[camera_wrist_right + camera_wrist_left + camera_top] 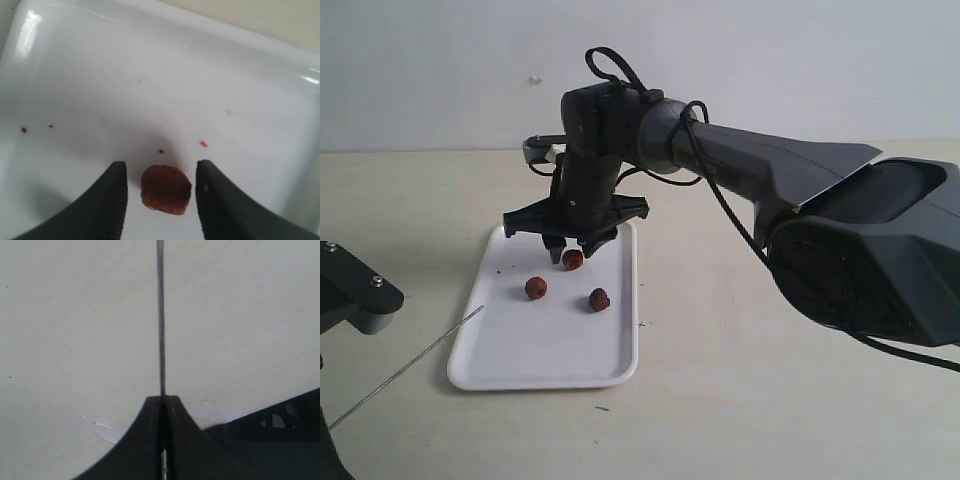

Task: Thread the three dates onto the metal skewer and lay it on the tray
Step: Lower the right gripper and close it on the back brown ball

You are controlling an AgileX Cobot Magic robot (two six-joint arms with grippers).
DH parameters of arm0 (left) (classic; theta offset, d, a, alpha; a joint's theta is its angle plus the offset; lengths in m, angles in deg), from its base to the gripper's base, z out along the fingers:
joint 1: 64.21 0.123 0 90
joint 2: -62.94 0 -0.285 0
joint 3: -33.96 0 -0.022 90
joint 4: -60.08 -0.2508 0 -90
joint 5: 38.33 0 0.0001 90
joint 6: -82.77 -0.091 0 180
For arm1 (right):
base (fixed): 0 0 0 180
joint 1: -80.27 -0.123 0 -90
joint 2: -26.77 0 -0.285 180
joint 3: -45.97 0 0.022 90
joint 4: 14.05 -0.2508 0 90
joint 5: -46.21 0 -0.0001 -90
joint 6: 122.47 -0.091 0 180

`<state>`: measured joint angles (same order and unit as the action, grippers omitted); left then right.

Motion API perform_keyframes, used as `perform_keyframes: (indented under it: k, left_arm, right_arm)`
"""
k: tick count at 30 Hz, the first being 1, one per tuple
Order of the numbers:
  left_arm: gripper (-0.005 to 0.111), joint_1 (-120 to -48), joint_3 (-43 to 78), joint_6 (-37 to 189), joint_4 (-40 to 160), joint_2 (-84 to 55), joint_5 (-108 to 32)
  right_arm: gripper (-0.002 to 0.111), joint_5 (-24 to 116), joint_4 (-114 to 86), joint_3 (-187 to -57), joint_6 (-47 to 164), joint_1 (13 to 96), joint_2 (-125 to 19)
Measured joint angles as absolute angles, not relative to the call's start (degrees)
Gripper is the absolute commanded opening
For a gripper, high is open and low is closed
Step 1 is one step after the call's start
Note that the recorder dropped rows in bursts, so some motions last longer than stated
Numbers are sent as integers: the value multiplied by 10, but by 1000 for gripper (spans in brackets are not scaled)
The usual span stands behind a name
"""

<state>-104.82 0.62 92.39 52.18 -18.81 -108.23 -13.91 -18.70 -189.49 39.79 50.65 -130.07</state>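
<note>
The right gripper hangs low over the far end of the tray, its jaws standing wide with one date between them. In the right wrist view the gripper has a black finger on each side of that date, and a thin strip of white tray floor shows on both sides, so the fingers flank the fruit without touching it. The date sits on the tray floor (its wrinkled reddish-brown skin is clear from close up).

The two other dates lie nearer on the tray, apart from each other: one towards the left, one towards the right. A few dark specks and an orange crumb dot the white floor near the gripped-around date.

The metal skewer slants in from the near left, its tip at the tray's left rim. The left gripper is closed tight on it, the thin rod running straight out from between the pressed jaws over the pale table. No fruit is on the skewer.
</note>
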Motion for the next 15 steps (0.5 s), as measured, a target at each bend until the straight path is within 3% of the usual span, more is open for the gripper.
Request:
perform_keyframes:
  k: [15]
  left_arm:
    - [0,-1048,6,925,522,-188,-1082]
  right_arm:
    - [43,-139,-187,-1895,394,506,-1309]
